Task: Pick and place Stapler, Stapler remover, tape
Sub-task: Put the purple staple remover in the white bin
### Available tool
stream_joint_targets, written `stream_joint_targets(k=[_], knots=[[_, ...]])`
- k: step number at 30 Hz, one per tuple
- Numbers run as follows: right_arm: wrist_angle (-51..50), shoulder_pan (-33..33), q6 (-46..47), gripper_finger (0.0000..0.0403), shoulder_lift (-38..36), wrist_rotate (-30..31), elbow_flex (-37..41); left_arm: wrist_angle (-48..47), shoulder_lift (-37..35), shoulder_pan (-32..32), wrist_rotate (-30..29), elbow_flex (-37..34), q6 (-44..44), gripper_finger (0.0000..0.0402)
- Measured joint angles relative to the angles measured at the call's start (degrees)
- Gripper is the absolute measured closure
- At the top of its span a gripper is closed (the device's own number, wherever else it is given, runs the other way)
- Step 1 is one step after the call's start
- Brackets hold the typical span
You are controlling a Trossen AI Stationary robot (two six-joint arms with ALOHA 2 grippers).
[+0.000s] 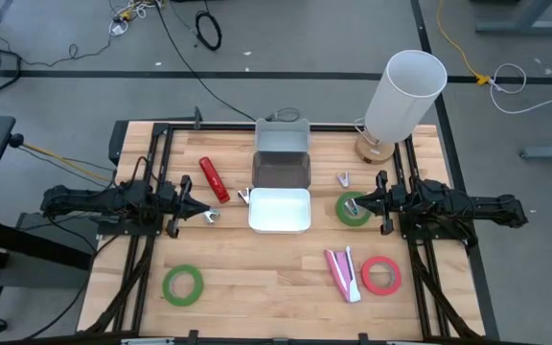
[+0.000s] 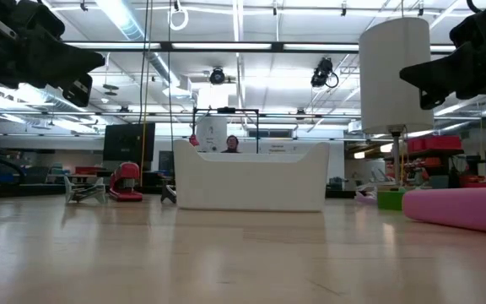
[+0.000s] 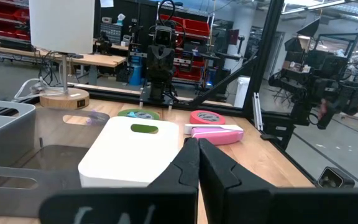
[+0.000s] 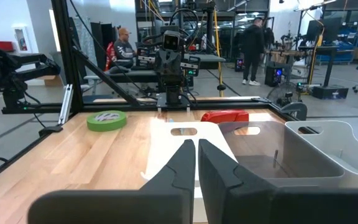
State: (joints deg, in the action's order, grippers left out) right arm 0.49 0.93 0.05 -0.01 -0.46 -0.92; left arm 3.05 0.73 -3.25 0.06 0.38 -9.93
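Observation:
A red stapler (image 1: 213, 179) lies on the table left of the grey bin (image 1: 282, 158). A pink stapler (image 1: 343, 273) lies beside a red tape roll (image 1: 380, 275) at the near right. One green tape roll (image 1: 182, 285) lies at the near left, another (image 1: 354, 209) right of the white tray (image 1: 279, 211). Small metal staple removers (image 1: 215, 217) (image 1: 244, 196) lie left of the tray, and a purple one (image 1: 344, 179) lies right of the bin. My left gripper (image 1: 197, 208) is shut and empty left of the tray. My right gripper (image 1: 362, 203) is shut and empty over the right green roll.
A white lamp (image 1: 401, 96) on a wooden base stands at the far right corner. A black frame rail (image 1: 161, 129) runs round the table's sides and far edge. Bare wood lies along the near edge between the left green roll and the pink stapler.

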Motion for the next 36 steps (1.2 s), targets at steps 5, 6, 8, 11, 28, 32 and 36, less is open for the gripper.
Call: stream_joint_targets(k=[5, 6, 8, 11, 28, 32, 36], knots=[[0.0, 0.0, 0.0, 0.0380, 0.0, 0.0, 0.0, 0.0, 0.0, 0.0, 0.0, 0.0, 0.1, 0.0399], [0.0, 0.0, 0.0, 0.0380, 0.0, 0.0, 0.0, 0.0, 0.0, 0.0, 0.0, 0.0, 0.1, 0.0399], [0.0, 0.0, 0.0, 0.0380, 0.0, 0.0, 0.0, 0.0, 0.0, 0.0, 0.0, 0.0, 0.1, 0.0399], [0.0, 0.0, -0.5, 0.0380, 0.0, 0.0, 0.0, 0.0, 0.0, 0.0, 0.0, 0.0, 0.1, 0.0399], [4.0, 0.0, 0.3, 0.0380, 0.0, 0.0, 0.0, 0.0, 0.0, 0.0, 0.0, 0.0, 0.1, 0.0399], [4.3, 0.0, -0.5, 0.0380, 0.0, 2.4, 0.0, 0.0, 0.0, 0.0, 0.0, 0.0, 0.1, 0.0399], [4.3, 0.0, -0.6, 0.0380, 0.0, 4.1, -0.2, 0.0, 0.0, 0.0, 0.0, 0.0, 0.1, 0.0399]])
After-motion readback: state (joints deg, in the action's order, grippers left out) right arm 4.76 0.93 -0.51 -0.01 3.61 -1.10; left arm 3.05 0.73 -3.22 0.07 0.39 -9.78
